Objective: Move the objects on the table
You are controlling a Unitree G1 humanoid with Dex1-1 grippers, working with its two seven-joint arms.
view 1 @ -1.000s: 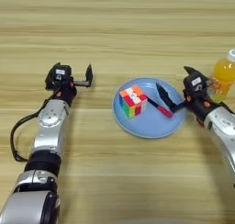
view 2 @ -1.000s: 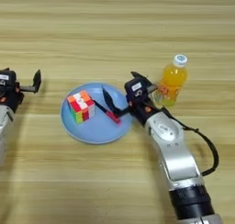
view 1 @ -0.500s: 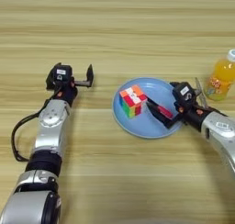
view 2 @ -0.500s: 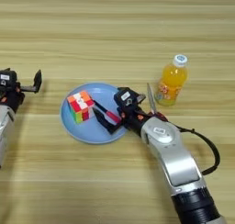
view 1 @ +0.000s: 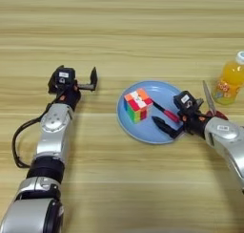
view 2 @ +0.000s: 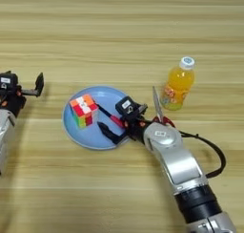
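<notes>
Table (view 2: pixel 143 26): light wood, striped grain, smooth with a soft sheen. Plate (view 2: pixel 76 132): pale blue, smooth, plastic-looking, slightly glossy. Cube (view 2: pixel 84 110): hard plastic with bright coloured faces, mildly shiny. Bottle (view 2: pixel 177 86): clear glossy plastic over orange liquid, printed label, matt white cap. Pen (view 2: pixel 110 117): slim, dark body with red tip, plastic-looking. Scissors (view 2: pixel 157 105): bare grey metal blades, dull sheen; red handles, mostly hidden. Arms: silver-grey shells, smooth, satin finish; black matt joints and cables. Right gripper (view 2: pixel 108 126) and left gripper (view 1: pixel 90 80): black fingers, matt.
</notes>
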